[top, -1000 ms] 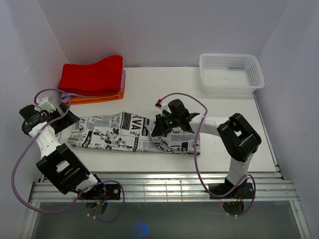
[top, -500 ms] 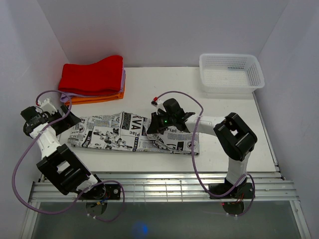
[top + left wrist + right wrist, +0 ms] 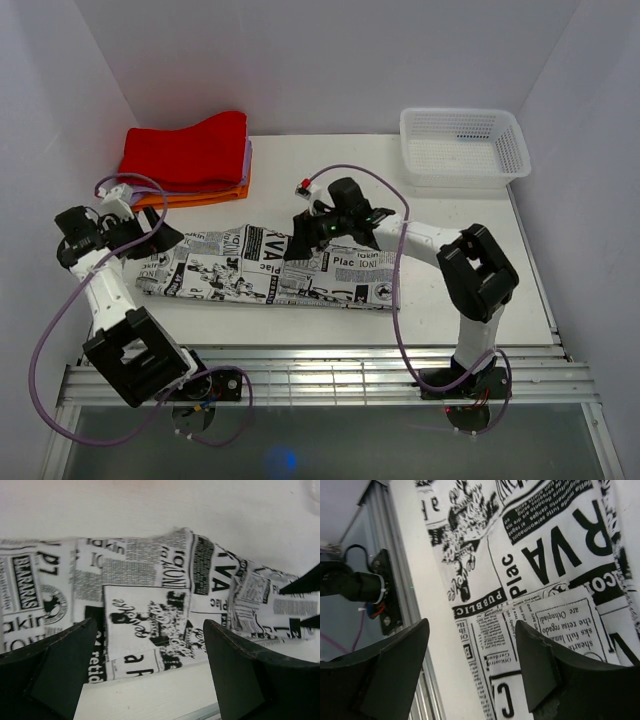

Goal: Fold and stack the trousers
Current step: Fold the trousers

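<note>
Centre of frame, top view: trousers [image 3: 250, 272] lying flat in long band across table [image 3: 330, 170]. Left gripper [image 3: 160, 240] at band's left end, jaws spread wide, nothing between. Right gripper [image 3: 298, 243] above band's middle, jaws spread, empty. Upper left: folded red cloth stack [image 3: 185, 150]. Upper right: white basket [image 3: 465, 178].

A: What lies under the left gripper [image 3: 150, 630]?
B: The trousers [image 3: 150, 595], spread flat on the white table [image 3: 150, 505].
A: And its fingers [image 3: 60, 665]?
B: Wide apart, one at each lower corner. The near edge of the cloth shows between them.
</note>
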`<move>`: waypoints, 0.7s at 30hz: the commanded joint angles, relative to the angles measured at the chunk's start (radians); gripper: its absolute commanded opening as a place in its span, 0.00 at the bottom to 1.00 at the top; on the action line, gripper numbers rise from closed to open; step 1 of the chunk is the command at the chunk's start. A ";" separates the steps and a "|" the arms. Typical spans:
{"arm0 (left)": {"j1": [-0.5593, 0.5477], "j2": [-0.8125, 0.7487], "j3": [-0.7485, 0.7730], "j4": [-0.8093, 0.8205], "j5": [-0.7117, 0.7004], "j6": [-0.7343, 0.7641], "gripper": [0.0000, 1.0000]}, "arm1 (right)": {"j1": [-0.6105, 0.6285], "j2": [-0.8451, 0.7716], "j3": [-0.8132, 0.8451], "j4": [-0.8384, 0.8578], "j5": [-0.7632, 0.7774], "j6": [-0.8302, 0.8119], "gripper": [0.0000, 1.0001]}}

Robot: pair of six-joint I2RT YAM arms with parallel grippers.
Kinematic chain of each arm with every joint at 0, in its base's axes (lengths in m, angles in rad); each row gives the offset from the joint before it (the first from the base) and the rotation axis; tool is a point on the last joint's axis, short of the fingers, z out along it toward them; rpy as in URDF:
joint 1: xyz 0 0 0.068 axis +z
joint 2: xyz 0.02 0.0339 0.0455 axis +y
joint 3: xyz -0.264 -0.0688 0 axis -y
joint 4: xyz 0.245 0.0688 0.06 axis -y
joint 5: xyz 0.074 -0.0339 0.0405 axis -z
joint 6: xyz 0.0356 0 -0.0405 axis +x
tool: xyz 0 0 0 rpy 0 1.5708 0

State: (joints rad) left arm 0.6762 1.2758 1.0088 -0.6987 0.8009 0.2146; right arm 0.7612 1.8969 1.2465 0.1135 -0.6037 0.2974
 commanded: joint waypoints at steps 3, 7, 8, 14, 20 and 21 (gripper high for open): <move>-0.136 -0.134 -0.013 -0.081 0.302 0.118 0.93 | -0.207 -0.205 -0.025 -0.208 -0.278 -0.147 0.59; -0.409 -0.142 -0.093 0.083 0.273 -0.067 0.72 | -0.432 -0.304 -0.182 -0.351 -0.300 -0.248 0.30; -0.455 -0.138 -0.108 0.115 0.241 -0.101 0.70 | -0.468 -0.315 -0.212 -0.371 -0.303 -0.274 0.26; -0.763 -0.047 -0.182 0.364 0.164 -0.329 0.57 | -0.565 -0.270 -0.331 -0.434 -0.320 -0.406 0.15; -0.935 0.123 -0.210 0.582 0.106 -0.521 0.46 | -0.568 -0.038 -0.360 -0.391 -0.303 -0.405 0.08; -0.943 0.175 -0.213 0.628 0.098 -0.543 0.45 | -0.568 -0.019 -0.357 -0.388 -0.297 -0.405 0.08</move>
State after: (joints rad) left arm -0.2401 1.3815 0.8120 -0.2409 0.9371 -0.1917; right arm 0.1947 1.8290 0.8997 -0.2756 -0.8898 -0.0753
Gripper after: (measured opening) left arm 0.463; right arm 0.080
